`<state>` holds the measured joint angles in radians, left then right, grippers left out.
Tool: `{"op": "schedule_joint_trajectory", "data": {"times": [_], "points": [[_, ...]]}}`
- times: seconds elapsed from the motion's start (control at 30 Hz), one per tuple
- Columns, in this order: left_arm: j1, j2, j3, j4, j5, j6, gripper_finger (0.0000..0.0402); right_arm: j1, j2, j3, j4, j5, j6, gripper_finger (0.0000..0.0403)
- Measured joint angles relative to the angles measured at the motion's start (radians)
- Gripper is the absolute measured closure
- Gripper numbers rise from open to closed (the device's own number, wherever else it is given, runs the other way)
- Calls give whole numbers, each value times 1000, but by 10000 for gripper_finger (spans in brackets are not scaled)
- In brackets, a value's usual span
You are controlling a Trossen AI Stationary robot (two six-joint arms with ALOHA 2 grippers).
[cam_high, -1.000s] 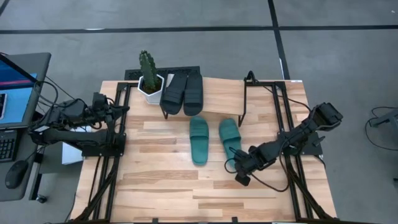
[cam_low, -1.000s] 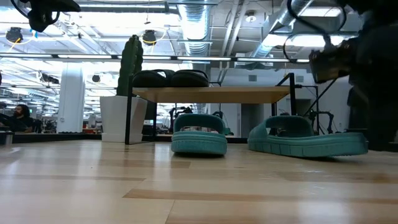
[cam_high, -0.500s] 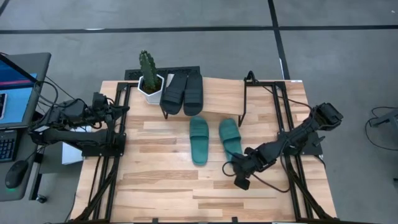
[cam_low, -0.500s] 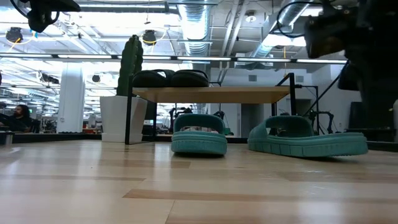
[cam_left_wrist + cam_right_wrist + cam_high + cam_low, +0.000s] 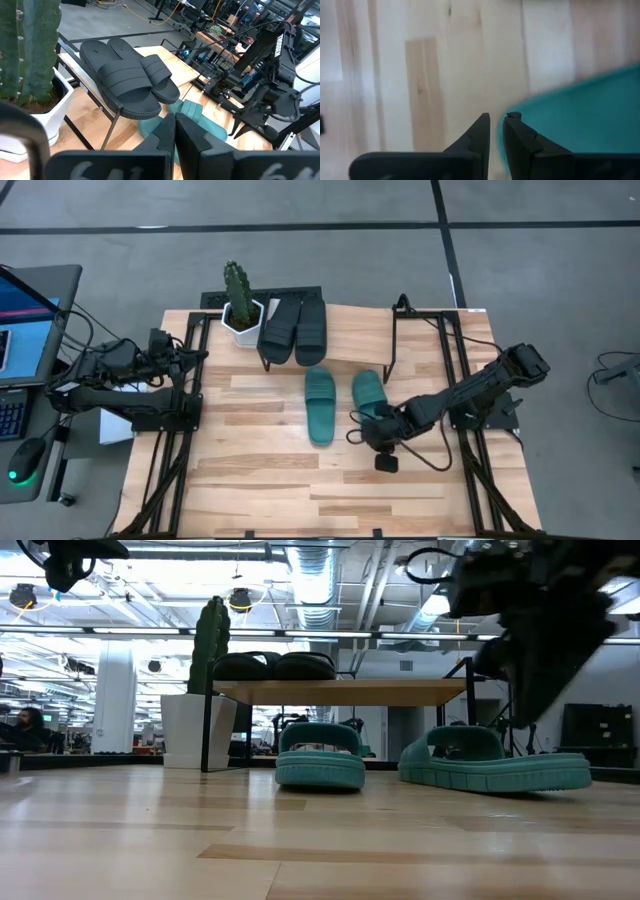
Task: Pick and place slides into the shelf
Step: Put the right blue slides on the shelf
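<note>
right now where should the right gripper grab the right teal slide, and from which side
Probably the heel rim of the right teal slide, coming down from above on the side away from the shelf. It lies flat, sole down, its wide strap toward the shelf, and the right gripper hovers at that heel end, fingers slightly apart.

Matt rubbery slides [image 5: 320, 406] — wood shelf [image 5: 355, 335].

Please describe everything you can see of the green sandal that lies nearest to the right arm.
The green sandal is a teal, rubbery-looking slip-on with one wide strap arching over a thick flat sole. It lies sole-down on the wood table, in front of the shelf, slightly angled beside its twin, apart from it. The right tool hovers just past its near end, fingers barely parted; no contact is visible.
</note>
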<state>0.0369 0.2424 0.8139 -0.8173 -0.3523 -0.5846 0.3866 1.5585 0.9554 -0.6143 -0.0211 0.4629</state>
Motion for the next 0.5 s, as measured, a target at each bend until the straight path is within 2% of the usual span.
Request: {"op": "schedule_joint_trajectory", "data": {"times": [0.13, 0.3, 0.5], "points": [[0, 0, 0, 0, 0, 0, 401, -38, 0, 0, 61, -6, -44, 359], [0, 0, 0, 0, -1, 0, 401, -76, 0, 0, 70, -96, -20, 356], [0, 0, 0, 0, -2, 0, 401, -79, 0, 0, 62, -135, -18, 310]]}}
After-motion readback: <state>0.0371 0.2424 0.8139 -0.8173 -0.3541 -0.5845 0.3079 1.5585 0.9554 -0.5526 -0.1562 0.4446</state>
